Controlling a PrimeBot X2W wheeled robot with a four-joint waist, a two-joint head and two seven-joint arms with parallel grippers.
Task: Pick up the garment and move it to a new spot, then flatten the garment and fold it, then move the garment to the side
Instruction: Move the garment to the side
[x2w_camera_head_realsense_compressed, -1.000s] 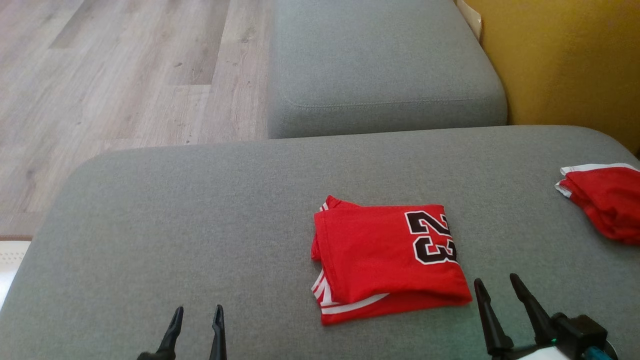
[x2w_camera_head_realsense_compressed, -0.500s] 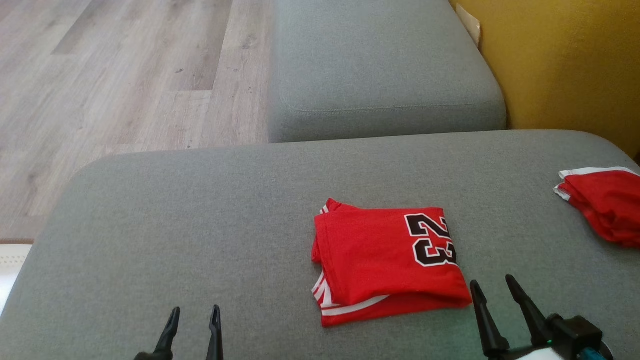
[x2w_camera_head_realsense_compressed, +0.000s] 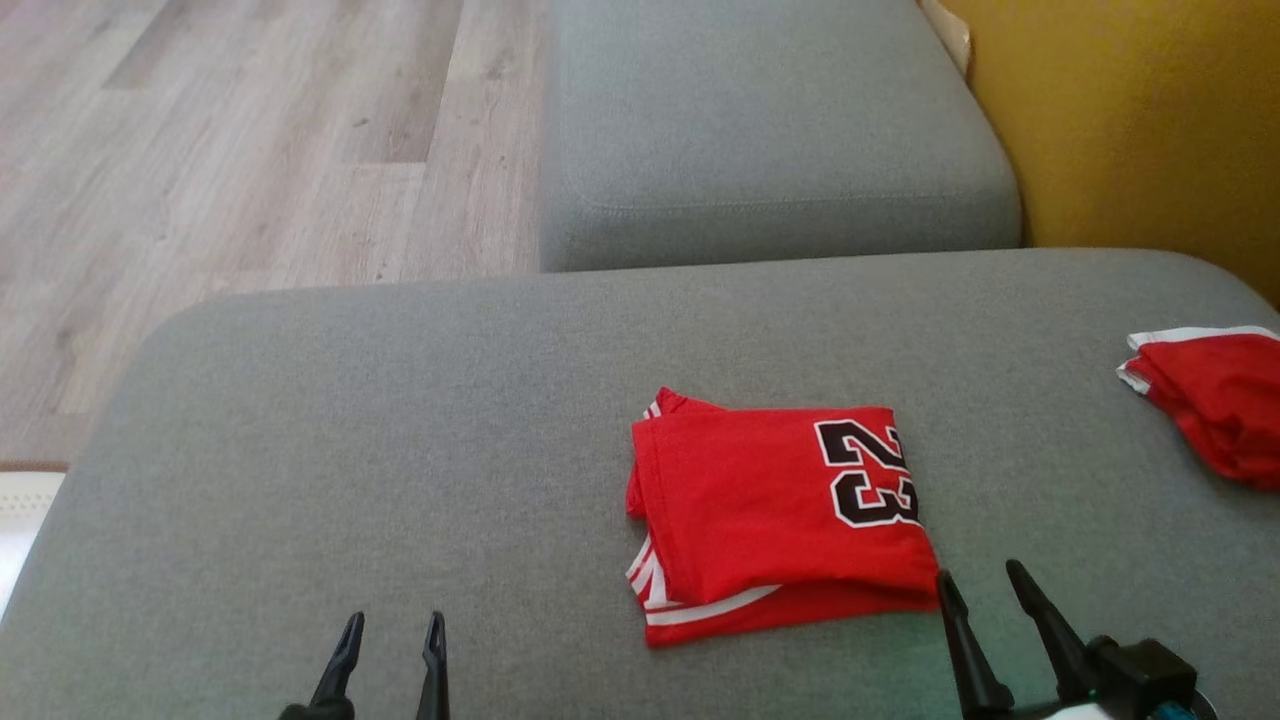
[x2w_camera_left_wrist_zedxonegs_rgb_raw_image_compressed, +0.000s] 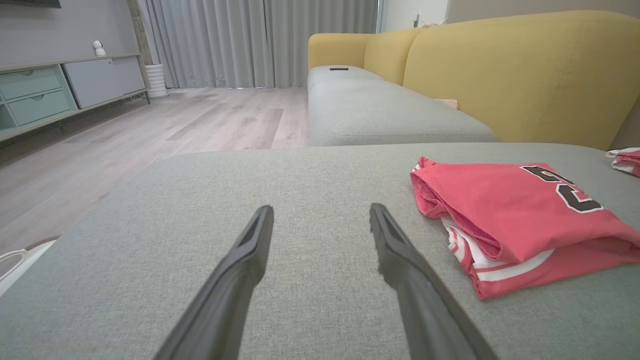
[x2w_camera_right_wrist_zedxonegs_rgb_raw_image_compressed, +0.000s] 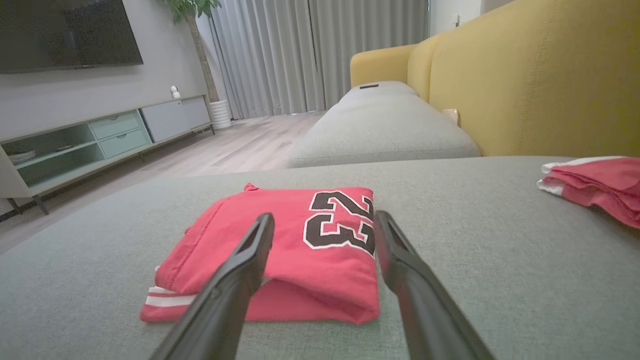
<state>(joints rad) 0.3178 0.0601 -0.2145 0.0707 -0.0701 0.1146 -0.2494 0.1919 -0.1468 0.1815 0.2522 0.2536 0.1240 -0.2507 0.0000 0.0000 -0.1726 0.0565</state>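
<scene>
**Head view, read left to right.** At far left, pale wooden floor (x2w_camera_head_realsense_compressed: 250, 150) borders the broad grey cushion (x2w_camera_head_realsense_compressed: 400, 420) that serves as the work surface.

The left gripper (x2w_camera_head_realsense_compressed: 395, 620) hovers low over bare cushion near the lower edge. Its two dark fingers are spread and hold nothing. It is well apart from the garment, which lies to its right.

The garment (x2w_camera_head_realsense_compressed: 770, 510), a red jersey, rests a little right of the cushion's centre. It is folded into a compact rectangle. The black number 23 faces up near its right edge, and white-striped trim shows along the near-left corner. The layers are stacked fairly squarely, though the near edge gapes slightly.

The right gripper (x2w_camera_head_realsense_compressed: 980, 573) sits just beside the garment's near-right corner. Its fingers are spread and empty, and they point along the jersey's right side. In the right wrist view the fingertips frame the printed number without visibly touching the cloth.

Further right, a second red bundle (x2w_camera_head_realsense_compressed: 1215, 400) with white trim lies at the cushion's edge. Behind it rises the yellow backrest (x2w_camera_head_realsense_compressed: 1130, 120), and a second grey seat (x2w_camera_head_realsense_compressed: 760, 130) extends away beyond the cushion.

**Progress.** Relocation, flattening and folding appear complete, judging by the tidy packet. The remaining step is probably to move the garment to the side. The right gripper seems best placed for that step, though no grasp has been made yet.
</scene>
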